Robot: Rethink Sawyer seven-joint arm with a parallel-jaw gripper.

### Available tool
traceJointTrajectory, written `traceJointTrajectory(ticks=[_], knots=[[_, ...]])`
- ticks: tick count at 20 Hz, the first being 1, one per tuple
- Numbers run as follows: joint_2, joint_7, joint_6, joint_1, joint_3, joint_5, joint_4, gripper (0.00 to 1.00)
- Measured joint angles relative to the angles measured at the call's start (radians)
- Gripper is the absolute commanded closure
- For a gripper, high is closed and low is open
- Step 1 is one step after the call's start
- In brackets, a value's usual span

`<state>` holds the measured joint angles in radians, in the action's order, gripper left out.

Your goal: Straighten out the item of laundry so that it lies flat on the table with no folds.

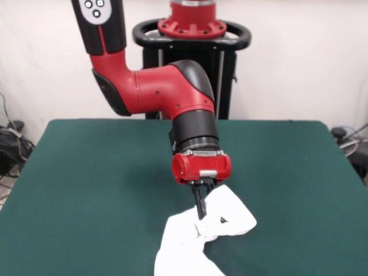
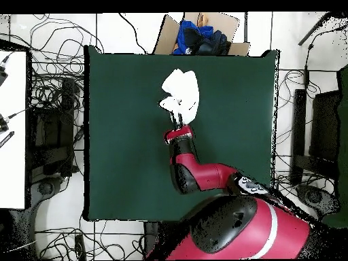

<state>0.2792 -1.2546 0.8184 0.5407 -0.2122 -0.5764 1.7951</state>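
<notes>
The item of laundry (image 1: 198, 241) is a small white T-shirt lying crumpled on the dark green table (image 1: 86, 172), close to the edge farthest from the robot. Only plain white cloth shows; no print is visible. One part is bunched and raised at my gripper (image 1: 200, 213), which points down at a slant with its black fingers (image 1: 200, 204) closed together on a fold of the shirt. In the overhead view the shirt (image 2: 182, 90) lies in the upper middle of the table (image 2: 122, 136), with the gripper (image 2: 178, 122) at its lower edge.
The arm's red wrist (image 1: 201, 167) hangs over the table's middle. A cardboard box with blue cloth (image 2: 198, 35) sits beyond the table's far edge. Cables (image 2: 58, 88) lie on the floor around the table. The pedestal (image 1: 192, 34) stands behind the table.
</notes>
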Motion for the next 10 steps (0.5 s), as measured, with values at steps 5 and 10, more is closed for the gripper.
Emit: traceJointTrajectory(ticks=[5, 10], knots=[[-0.004, 0.0, 0.0, -0.014, 0.026, 0.0, 0.0, 1.0], [-0.004, 0.0, 0.0, -0.027, 0.045, 0.0, 0.0, 1.0]])
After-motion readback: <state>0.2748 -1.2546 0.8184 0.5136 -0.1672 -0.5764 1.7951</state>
